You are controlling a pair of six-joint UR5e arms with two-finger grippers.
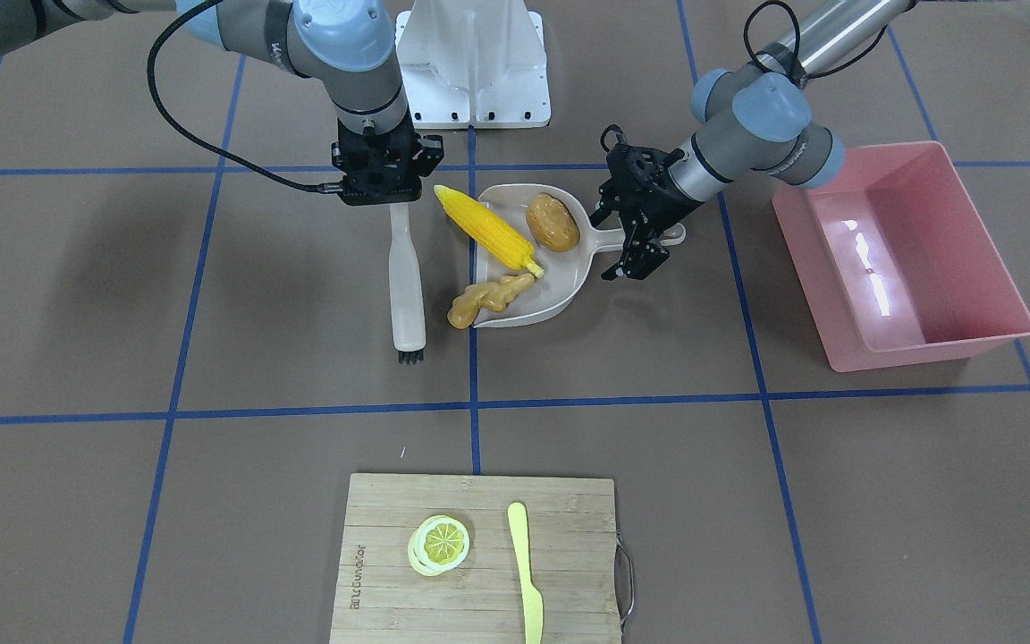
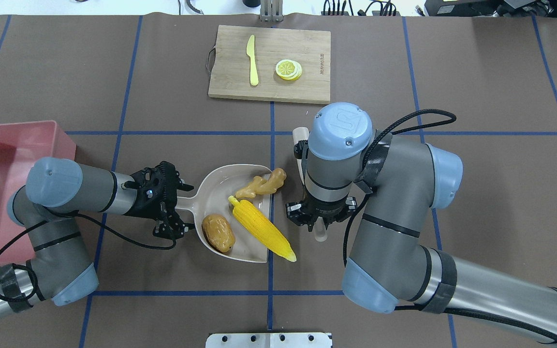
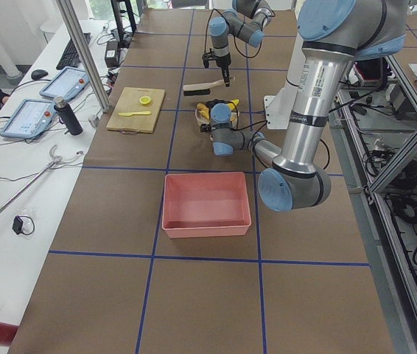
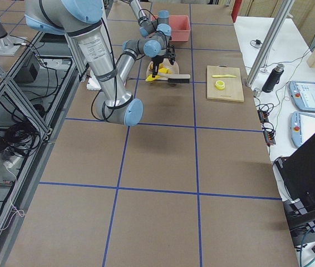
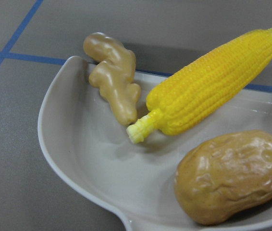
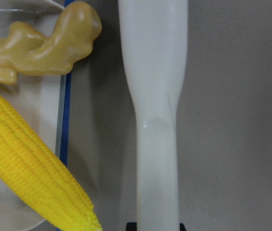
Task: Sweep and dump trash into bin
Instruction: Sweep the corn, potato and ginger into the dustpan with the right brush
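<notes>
A beige dustpan (image 1: 560, 291) lies at the table's middle. The brown potato (image 1: 552, 222) sits inside it. The yellow corn cob (image 1: 490, 231) lies across its open edge with one end sticking out. The tan ginger root (image 1: 484, 300) lies mostly inside the dustpan, with one end over the lip. My left gripper (image 1: 620, 241) is open, with a jaw on either side of the dustpan's handle (image 2: 185, 209). My right gripper (image 1: 397, 204) is shut on the handle of a white brush (image 1: 406, 277) that is held up at a tilt beside the dustpan's mouth. The pink bin (image 1: 926, 353) stands beyond my left arm and holds nothing.
A wooden cutting board (image 1: 560, 537) with a lemon slice (image 1: 440, 543) and a yellow knife (image 1: 526, 572) lies on the side of the table far from me. The white robot base plate (image 1: 472, 63) is on my own side. Blue tape lines cross the brown table.
</notes>
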